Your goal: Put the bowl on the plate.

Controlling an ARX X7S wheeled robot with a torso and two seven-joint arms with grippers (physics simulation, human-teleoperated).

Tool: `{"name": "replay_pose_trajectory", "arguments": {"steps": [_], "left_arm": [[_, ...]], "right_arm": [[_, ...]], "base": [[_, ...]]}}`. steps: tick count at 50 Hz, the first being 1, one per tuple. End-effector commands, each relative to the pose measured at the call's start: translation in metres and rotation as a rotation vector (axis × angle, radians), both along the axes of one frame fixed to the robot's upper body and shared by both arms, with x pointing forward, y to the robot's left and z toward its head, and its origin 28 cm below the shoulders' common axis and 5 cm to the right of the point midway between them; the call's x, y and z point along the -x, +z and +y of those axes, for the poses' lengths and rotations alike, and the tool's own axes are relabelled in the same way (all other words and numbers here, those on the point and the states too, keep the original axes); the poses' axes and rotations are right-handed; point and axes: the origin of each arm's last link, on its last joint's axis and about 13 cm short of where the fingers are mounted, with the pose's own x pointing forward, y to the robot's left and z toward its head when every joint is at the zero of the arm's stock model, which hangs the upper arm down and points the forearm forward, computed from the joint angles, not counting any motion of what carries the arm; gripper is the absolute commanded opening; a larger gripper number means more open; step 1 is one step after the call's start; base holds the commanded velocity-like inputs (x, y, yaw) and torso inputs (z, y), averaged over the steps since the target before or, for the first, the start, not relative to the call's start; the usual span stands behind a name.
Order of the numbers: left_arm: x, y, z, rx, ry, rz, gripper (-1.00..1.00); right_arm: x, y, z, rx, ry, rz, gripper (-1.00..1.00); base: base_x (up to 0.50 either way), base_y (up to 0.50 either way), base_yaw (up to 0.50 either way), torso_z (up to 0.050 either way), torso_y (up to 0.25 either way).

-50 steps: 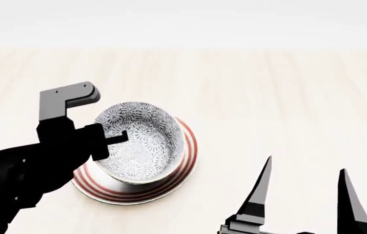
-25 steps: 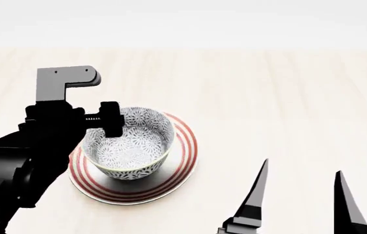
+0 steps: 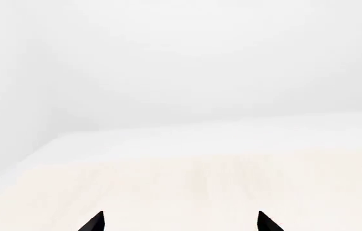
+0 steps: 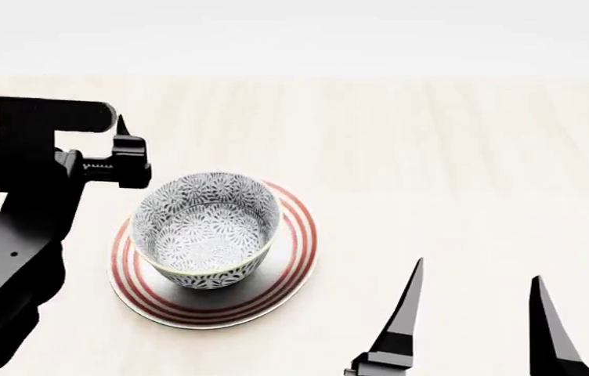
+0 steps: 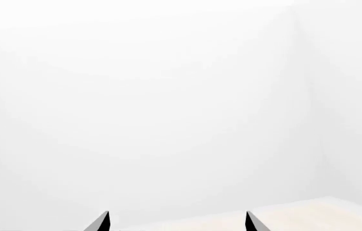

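Note:
The grey-and-white floral bowl (image 4: 206,231) stands upright on the white plate with red rings (image 4: 301,235), set toward the plate's left side. My left gripper (image 4: 119,129) is up and to the left of the bowl, apart from it. In the left wrist view the left gripper (image 3: 179,222) is open, with only pale tabletop between its fingertips (image 3: 96,222). My right gripper (image 4: 476,272) stands open near the front right, well away from the plate. In its own view the right gripper (image 5: 176,217) holds nothing. Neither wrist view shows the bowl or the plate.
The pale wooden table (image 4: 451,157) stretches to a far edge against a white wall. The black left arm (image 4: 12,243) fills the left side, close beside the plate.
The left gripper let go of the bowl's rim and drew back up and to the left. The bowl, tilted a second ago, now rests level on the plate. The right gripper barely moved.

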Motion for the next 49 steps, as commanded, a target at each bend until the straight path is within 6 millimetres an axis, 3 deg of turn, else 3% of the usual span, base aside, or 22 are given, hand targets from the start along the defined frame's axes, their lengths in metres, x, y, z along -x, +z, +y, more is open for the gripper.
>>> {"name": "replay_pose_trajectory", "arguments": {"steps": [1,8,16,23,36,40,43,49], "left_arm": [[0.075,-0.031,0.022,-0.025,0.033,-0.079,1.00],[0.128,-0.055,0.027,-0.080,0.054,-0.128,1.00],[0.161,-0.079,0.025,-0.109,0.061,-0.190,1.00],[0.175,-0.086,0.019,-0.156,0.050,-0.303,1.00],[0.186,-0.096,0.016,-0.167,0.081,-0.401,1.00],[0.183,-0.107,0.018,-0.198,0.090,-0.426,1.00],[0.176,-0.118,0.021,-0.242,0.109,-0.402,1.00],[0.171,-0.125,0.020,-0.262,0.085,-0.391,1.00]], "right_arm": [[0.000,0.000,0.002,0.015,0.000,-0.011,1.00],[0.000,-0.001,0.004,0.024,0.004,-0.011,1.00],[0.001,-0.004,0.003,0.036,-0.002,-0.019,1.00],[0.000,-0.011,0.002,0.059,-0.012,-0.021,1.00],[0.002,-0.040,-0.001,0.143,-0.023,-0.041,1.00],[-0.004,-0.051,-0.002,0.166,-0.052,-0.033,1.00],[-0.014,-0.071,-0.006,0.191,-0.080,0.022,1.00],[-0.028,-0.096,-0.012,0.250,-0.125,0.097,1.00]], "base": [[0.00,0.00,0.00,0.000,0.000],[0.00,0.00,0.00,0.000,0.000],[0.00,0.00,0.00,0.000,0.000],[0.00,0.00,0.00,0.000,0.000],[0.00,0.00,0.00,0.000,0.000],[0.00,0.00,0.00,0.000,0.000],[0.00,0.00,0.00,0.000,0.000],[0.00,0.00,0.00,0.000,0.000]]}}
